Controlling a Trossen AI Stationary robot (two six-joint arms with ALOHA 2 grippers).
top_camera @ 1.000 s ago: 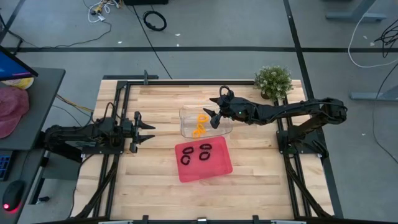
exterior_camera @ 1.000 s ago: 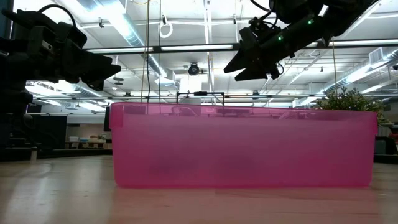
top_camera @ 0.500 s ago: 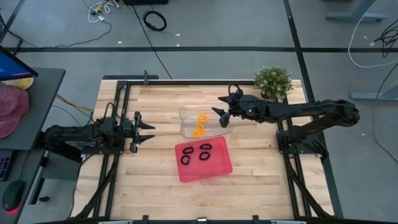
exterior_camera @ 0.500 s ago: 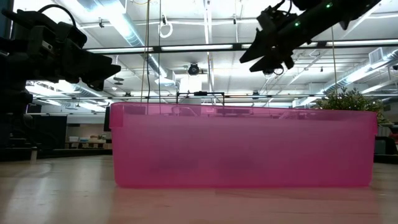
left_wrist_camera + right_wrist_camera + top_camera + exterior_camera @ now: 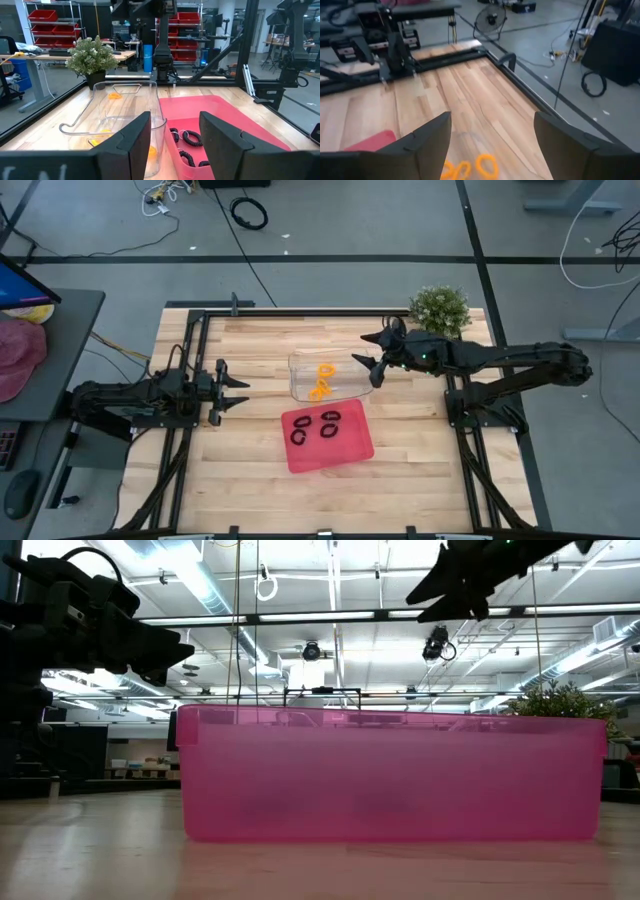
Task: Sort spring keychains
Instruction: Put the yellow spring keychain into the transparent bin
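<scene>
Right gripper (image 5: 368, 365) hangs spread wide and empty over the right edge of the clear bin (image 5: 300, 385), nothing between its fingers in the right wrist view. Orange keychains (image 5: 322, 380) sit in the clear bin, black keychains (image 5: 318, 426) in the red tray (image 5: 340, 455) just in front of it; one orange loop visible loose on the desk (image 5: 250, 340) beyond the clear bin. Sorting looks about done, though I can't count all eight. Left gripper (image 5: 238, 392) waits at the desk's left side, half spread, holding nothing. Risks: if the right arm swings low it could clip the light clear bin's rim and tip or shove it into the tray, spilling orange loops among black. The springy coils could also snag on a fingertip and get dragged out. Potted plant (image 5: 440, 308) is near the right arm, so a wide swing could knock it.
</scene>
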